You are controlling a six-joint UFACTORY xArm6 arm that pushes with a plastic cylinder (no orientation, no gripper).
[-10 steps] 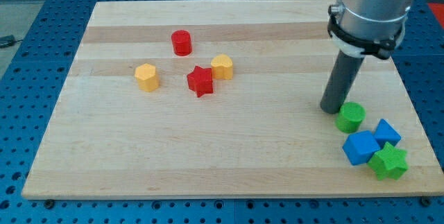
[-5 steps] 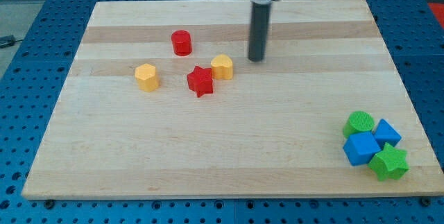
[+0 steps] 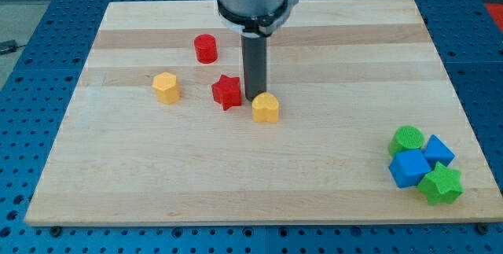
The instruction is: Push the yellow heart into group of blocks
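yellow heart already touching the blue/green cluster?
No: the yellow heart sits mid-board just below my tip, far from the blue cube and its neighbours at the view's bottom right.

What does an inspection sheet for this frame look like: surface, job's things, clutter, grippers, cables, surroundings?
Surface: wooden board, lying flat on a blue perforated table.
Job's things: yellow heart just below my tip, touching or nearly so; group at lower right: green cylinder, blue cube, smaller blue block, green star, packed together.
Clutter: red star left of my tip, red cylinder, yellow hexagon.
Grippers: none; a rod only.
Cables: nothing seen.
Surroundings: dark object at the left edge, unclear.
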